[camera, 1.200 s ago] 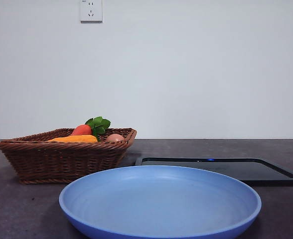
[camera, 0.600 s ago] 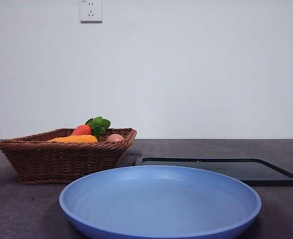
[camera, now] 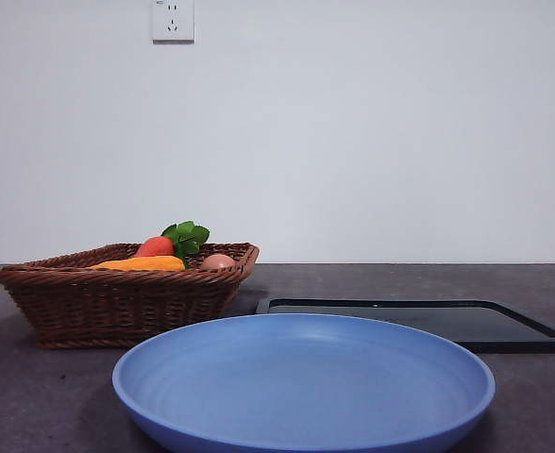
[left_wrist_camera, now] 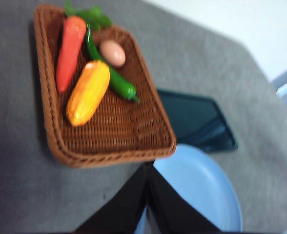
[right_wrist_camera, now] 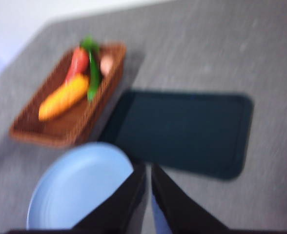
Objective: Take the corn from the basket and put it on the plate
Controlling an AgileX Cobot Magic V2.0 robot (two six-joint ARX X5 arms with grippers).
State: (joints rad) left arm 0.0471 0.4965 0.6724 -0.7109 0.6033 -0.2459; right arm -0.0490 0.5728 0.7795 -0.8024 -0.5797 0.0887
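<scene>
The corn (left_wrist_camera: 88, 92) is located in the basket (left_wrist_camera: 115, 146), beside the carrot (left_wrist_camera: 68, 51). The left gripper (left_wrist_camera: 147, 171) is held above the table, clear of the corn, jaws closed together and empty.

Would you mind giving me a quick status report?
Left gripper shut, above table; right gripper shut, empty. Corn in basket beside carrot and pepper. Plate bare.

The front camera sat low and close behind the plate (camera: 303, 382), looking level at the wall. Both wrist cameras looked down from high, sharing the basket (left_wrist_camera: 102, 129), plate and black tray (right_wrist_camera: 182, 131).
</scene>
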